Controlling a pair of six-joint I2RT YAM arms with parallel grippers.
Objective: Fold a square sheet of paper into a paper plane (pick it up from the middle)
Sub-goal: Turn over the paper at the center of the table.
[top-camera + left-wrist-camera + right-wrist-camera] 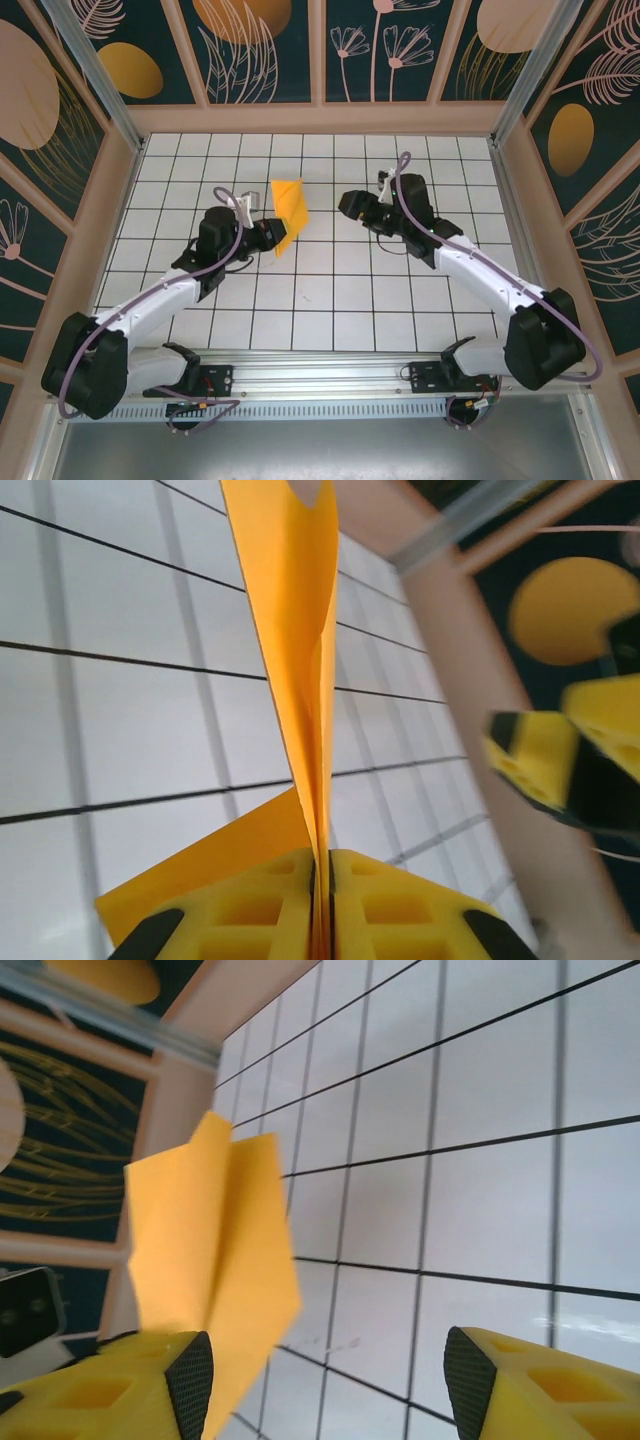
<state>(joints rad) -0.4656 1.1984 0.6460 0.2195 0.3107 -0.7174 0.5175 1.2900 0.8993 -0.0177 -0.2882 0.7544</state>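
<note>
Just one folded orange paper plane [290, 210] hangs above the white tiled surface [330, 300], the jaws of the left arm [150, 297] clamped on its lower end, the jaws of the right arm [480, 267] apart nearby.

Robot lab test cell. Boxed-in worktop [300, 300] of white grid tiles, walled on three sides by printed leaf-and-flower panels [260, 50] in pale frames. Aluminium corner posts [92, 72]. White left arm [160, 295] and right arm [480, 275] bolted to an extrusion rail [320, 372] at the near edge, cabling exposed.
</note>
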